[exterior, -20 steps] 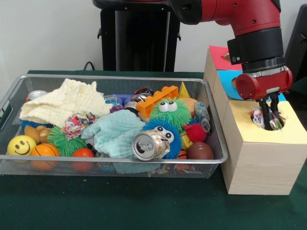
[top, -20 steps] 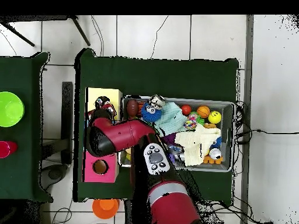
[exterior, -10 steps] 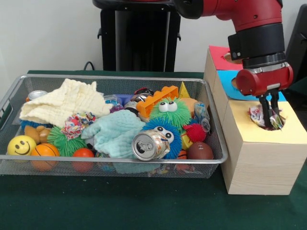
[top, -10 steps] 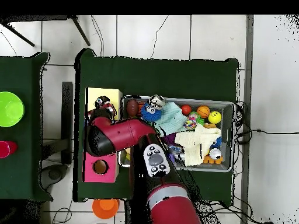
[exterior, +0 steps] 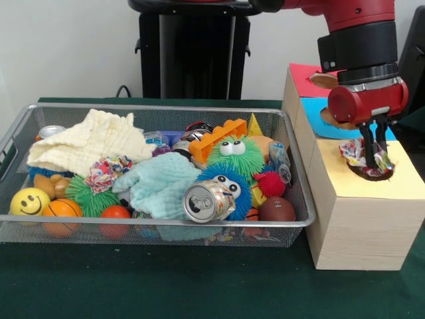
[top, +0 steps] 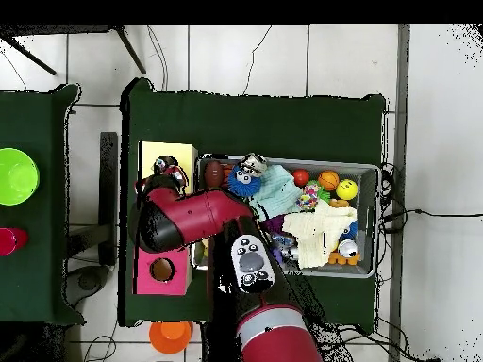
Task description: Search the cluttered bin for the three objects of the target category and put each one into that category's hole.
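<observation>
Green-covered bench [exterior: 199, 286] underneath everything, seen whole only in the overhead view, with white tiled floor [top: 283, 57] around it. On the bench, a grey wire-mesh bin [exterior: 20, 129] packed with clutter: cream waffle cloth [exterior: 89, 139], pale teal cloth [exterior: 163, 183], crushed silver drinks can [exterior: 207, 201], blue fuzzy ball with googly eyes [exterior: 232, 183], green fuzzy ball with googly eyes [exterior: 232, 154], orange toothed plastic piece [exterior: 216, 139], small brown toy football [exterior: 277, 209], yellow smiley ball [exterior: 28, 201], orange mini basketball [exterior: 62, 212].

Beside the bin, a wooden sorting box with yellow, blue and red tops [exterior: 358, 219], each top with a round hole. From the front, the yellow section's hole open to sight, the blue and red ones only in part. From overhead, the red section's hole [top: 161, 270] plain to see, the blue section hidden beneath the red and black arm [top: 193, 219].

From the front, pincer [exterior: 373, 151] straight above the yellow section's hole, clamped on a crumpled, multicoloured patterned scrap of cloth [exterior: 355, 154]; scrap hanging just at the hole's rim, mostly above it. From overhead, the same scrap [top: 168, 169] only a small speckled patch at the arm's tip over the yellow top.

Off the bench, overhead view only: lime green bowl [top: 14, 175] on a separate green surface, orange cup [top: 171, 335] on the floor.
</observation>
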Available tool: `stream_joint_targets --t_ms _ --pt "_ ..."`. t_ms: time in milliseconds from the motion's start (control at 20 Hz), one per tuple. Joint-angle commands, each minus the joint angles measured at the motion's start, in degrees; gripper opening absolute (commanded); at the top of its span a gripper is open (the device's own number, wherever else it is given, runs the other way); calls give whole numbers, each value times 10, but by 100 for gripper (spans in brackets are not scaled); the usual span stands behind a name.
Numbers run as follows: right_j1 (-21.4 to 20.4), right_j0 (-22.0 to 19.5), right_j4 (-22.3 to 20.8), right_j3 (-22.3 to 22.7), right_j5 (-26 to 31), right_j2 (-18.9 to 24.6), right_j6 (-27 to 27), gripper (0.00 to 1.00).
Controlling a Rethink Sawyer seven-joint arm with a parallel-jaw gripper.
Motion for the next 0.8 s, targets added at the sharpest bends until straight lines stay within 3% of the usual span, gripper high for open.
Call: stream_joint_targets --t_ms 50,200,250,800 --pt "6 2 -27 29 85 37 12 0" --pt "7 1 -27 29 84 38 12 0" --pt "7 1 -27 29 86 40 11 100" --pt "8 -2 -26 29 92 44 7 100"
